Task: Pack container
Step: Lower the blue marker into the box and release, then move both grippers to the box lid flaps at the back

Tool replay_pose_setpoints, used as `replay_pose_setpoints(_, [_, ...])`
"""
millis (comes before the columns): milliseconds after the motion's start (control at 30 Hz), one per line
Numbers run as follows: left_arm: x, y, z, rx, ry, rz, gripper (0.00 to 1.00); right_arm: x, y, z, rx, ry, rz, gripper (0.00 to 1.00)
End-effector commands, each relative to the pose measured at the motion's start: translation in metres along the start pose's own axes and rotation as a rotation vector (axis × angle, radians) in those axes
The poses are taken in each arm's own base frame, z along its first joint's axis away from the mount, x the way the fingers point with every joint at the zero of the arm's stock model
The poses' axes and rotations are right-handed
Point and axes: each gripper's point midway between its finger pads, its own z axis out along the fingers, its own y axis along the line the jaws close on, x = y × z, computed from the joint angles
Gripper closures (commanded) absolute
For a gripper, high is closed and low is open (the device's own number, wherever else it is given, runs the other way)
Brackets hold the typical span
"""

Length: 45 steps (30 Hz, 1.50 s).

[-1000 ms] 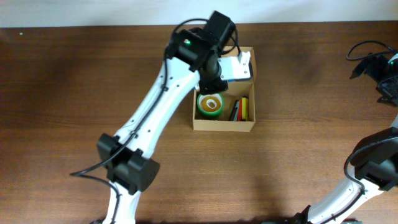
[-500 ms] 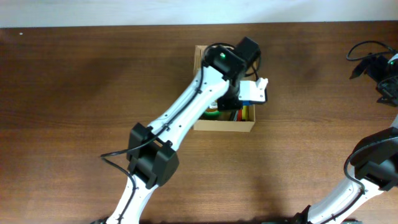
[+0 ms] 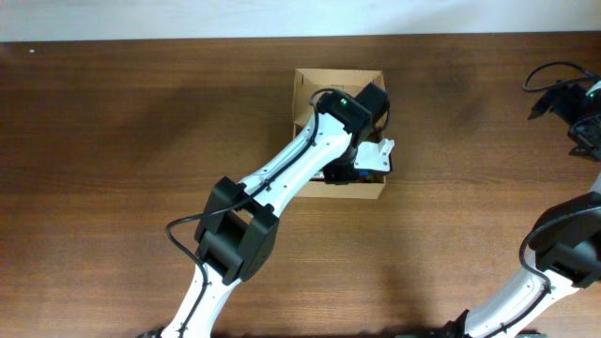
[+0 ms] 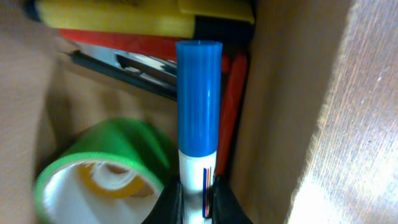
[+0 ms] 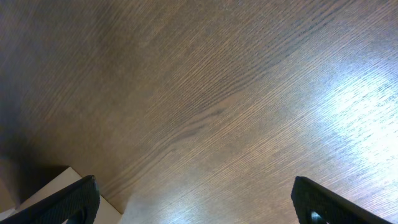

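The left gripper (image 4: 198, 200) is clamped narrowly on a blue-capped marker (image 4: 199, 93), its two dark fingers (image 4: 169, 204) pressing the white barrel from either side at the bottom of the left wrist view, the blue cap pointing away from the camera. Just beyond the cap, inside the container (image 4: 283, 87), lies a green tape roll (image 4: 102, 165) with a white core, to the left of the marker. A red pen (image 4: 232, 102) lies along the cardboard wall to the marker's right. Farther in, a yellow marker (image 4: 118, 15) lies across the far end with a red one just beneath it; a dark item with a shiny strip lies beside them, too blurred to name. Past the cardboard wall, on the right, runs the wooden table (image 4: 367, 124).

From overhead, the tan container (image 3: 310, 86) sits in the upper middle of the table (image 3: 113, 141), with the left arm (image 3: 282, 183) stretched across its lower half and the left gripper (image 3: 372, 165) over its right-hand side.

The right gripper (image 5: 199, 205) hangs with its fingers (image 5: 74, 199) spread wide, nothing between them, over bare wood. The right arm (image 3: 563, 253) stands at the table's right edge, well apart from the container. Black cables (image 3: 562, 89) lie at the far right.
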Motion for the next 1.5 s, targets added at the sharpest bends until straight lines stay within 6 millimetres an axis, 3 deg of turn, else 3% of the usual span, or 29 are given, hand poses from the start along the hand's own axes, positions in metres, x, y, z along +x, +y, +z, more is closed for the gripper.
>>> replay_pose_setpoints(0, [0.006, -0.003, 0.014, 0.019, 0.03, -0.011, 0.99, 0.002, 0.0, -0.001, -0.002, 0.002, -0.002, 0.01])
replay_pose_setpoints(200, [0.007, -0.004, 0.015, 0.019, 0.031, -0.019, 0.98, 0.002, 0.0, -0.001, -0.002, 0.001, -0.002, 0.01])
replay_pose_setpoints(267, [0.007, -0.004, 0.015, 0.019, 0.03, -0.026, 0.91, 0.002, 0.0, -0.001, -0.002, 0.001, -0.002, 0.01])
replay_pose_setpoints(367, [0.006, -0.003, 0.016, 0.014, 0.027, -0.037, 0.7, 0.002, 0.0, -0.001, -0.002, 0.001, -0.002, 0.01])
replay_pose_setpoints(533, [0.006, -0.002, 0.016, 0.011, 0.026, -0.046, 0.65, 0.002, 0.0, -0.001, -0.002, 0.001, -0.002, 0.01])
replay_pose_setpoints(600, [0.006, 0.0, 0.016, 0.005, 0.028, -0.052, 0.66, 0.002, 0.0, -0.001, -0.002, 0.001, -0.002, 0.01])
replay_pose_setpoints(733, [0.009, 0.011, 0.013, -0.054, 0.045, -0.107, 0.98, 0.002, 0.0, -0.001, -0.002, 0.0, -0.002, 0.01])
replay_pose_setpoints(833, [0.01, 0.016, 0.002, -0.092, 0.04, -0.132, 0.98, 0.001, 0.0, -0.001, -0.003, -0.003, -0.002, 0.01])
replay_pose_setpoints(1000, [0.011, 0.031, -0.043, -0.174, -0.045, -0.201, 0.98, 0.0, 0.0, 0.005, 0.0, 0.008, -0.001, 0.01])
replay_pose_setpoints(1167, [0.026, 0.06, -0.11, -0.37, -0.129, -0.343, 0.98, 0.001, -0.002, 0.01, 0.004, 0.027, 0.002, 0.01])
replay_pose_setpoints(1367, [0.066, 0.095, -0.196, -0.576, -0.298, -0.6, 0.98, -0.006, 0.005, 0.01, -0.036, 0.002, 0.0, 0.01])
replay_pose_setpoints(1467, [0.113, 0.124, -0.23, -0.709, -0.353, -0.852, 0.98, -0.011, 0.027, 0.008, -0.156, -0.01, -0.009, 0.01])
